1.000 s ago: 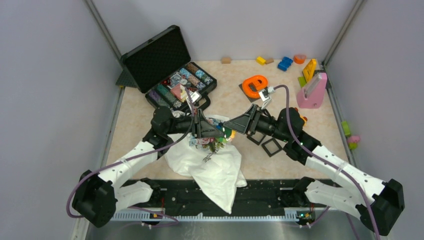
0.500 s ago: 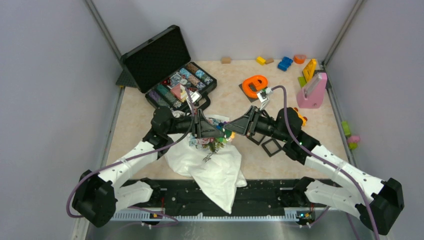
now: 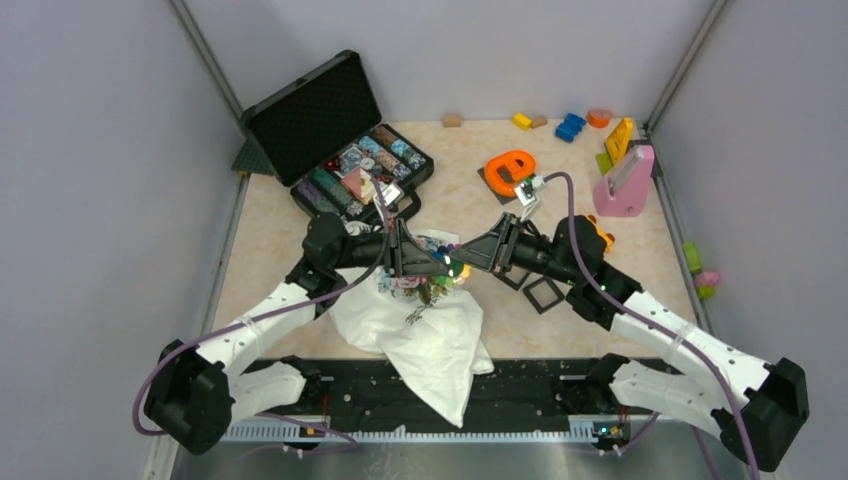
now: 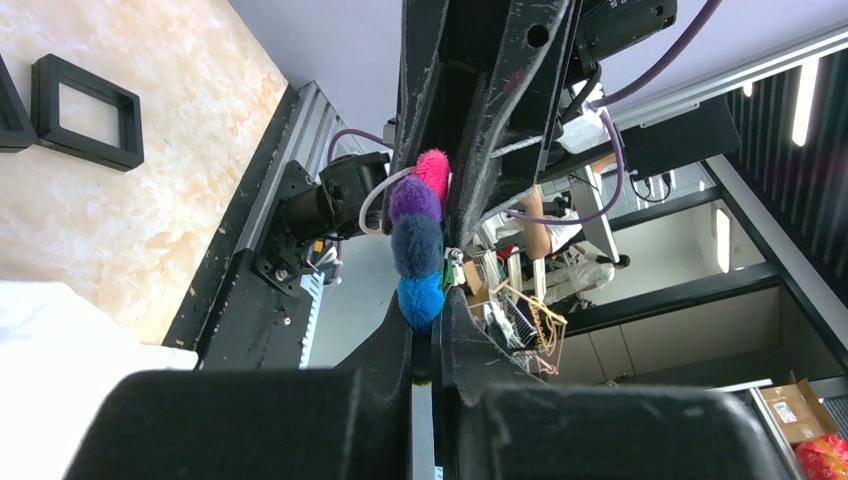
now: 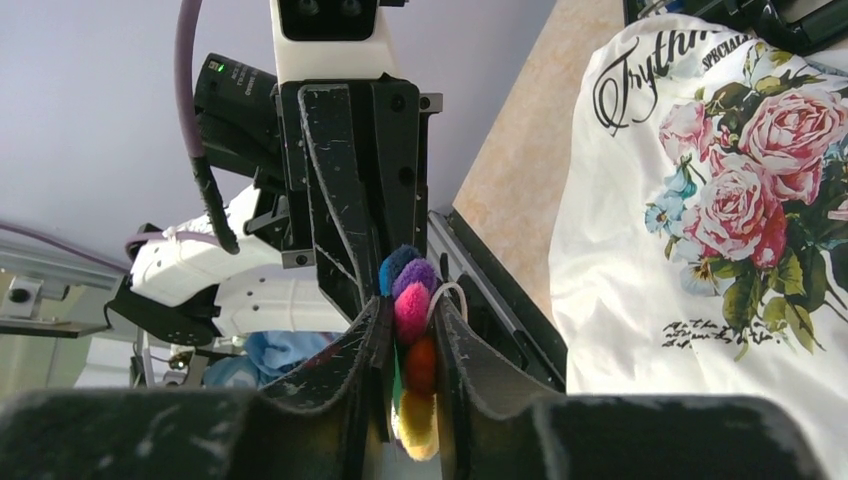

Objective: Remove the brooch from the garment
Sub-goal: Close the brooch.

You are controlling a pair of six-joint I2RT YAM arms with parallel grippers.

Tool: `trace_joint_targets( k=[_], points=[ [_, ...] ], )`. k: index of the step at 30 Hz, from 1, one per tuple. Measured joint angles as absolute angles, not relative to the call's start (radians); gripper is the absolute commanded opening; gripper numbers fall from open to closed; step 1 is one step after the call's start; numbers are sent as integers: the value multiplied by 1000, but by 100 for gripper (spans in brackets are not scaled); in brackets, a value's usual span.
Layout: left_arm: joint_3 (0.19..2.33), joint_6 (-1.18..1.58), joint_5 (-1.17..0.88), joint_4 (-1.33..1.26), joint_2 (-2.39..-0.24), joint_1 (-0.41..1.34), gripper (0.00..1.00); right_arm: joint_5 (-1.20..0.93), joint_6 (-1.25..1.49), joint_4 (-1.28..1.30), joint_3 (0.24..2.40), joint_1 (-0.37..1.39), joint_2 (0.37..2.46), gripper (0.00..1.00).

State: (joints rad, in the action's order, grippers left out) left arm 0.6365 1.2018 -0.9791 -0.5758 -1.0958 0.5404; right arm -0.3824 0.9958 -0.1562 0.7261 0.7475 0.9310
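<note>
above tabletop (image 3: 270,240), jaws meet head-on, both clamping brooch (image 3: 452,268).

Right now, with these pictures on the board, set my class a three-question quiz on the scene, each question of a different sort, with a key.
1. True or false: the black case at the back left of the table stands open.
2. Which thing do the left jaws and the right jaws both pinch? A the brooch; B the pink stand; C a black square frame.
3. Which flowers are printed on the shirt?
Key: 1 true; 2 A; 3 roses.
</note>
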Motion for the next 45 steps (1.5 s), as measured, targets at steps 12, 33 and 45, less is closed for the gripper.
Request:
trace_joint_targets(
  k=[12, 33, 45],
  points=[
    [636, 1201, -974, -575, -1095, 542, 0, -374, 996, -149, 726, 748, 919, 50],
    [640, 1130, -952, -460, -1078, 542, 0, -376, 995, -162, 710, 755, 947, 23],
    [640, 1130, -951, -462, -1071, 544, 0, -358, 987, -156, 694, 756, 918, 38]
  ],
)
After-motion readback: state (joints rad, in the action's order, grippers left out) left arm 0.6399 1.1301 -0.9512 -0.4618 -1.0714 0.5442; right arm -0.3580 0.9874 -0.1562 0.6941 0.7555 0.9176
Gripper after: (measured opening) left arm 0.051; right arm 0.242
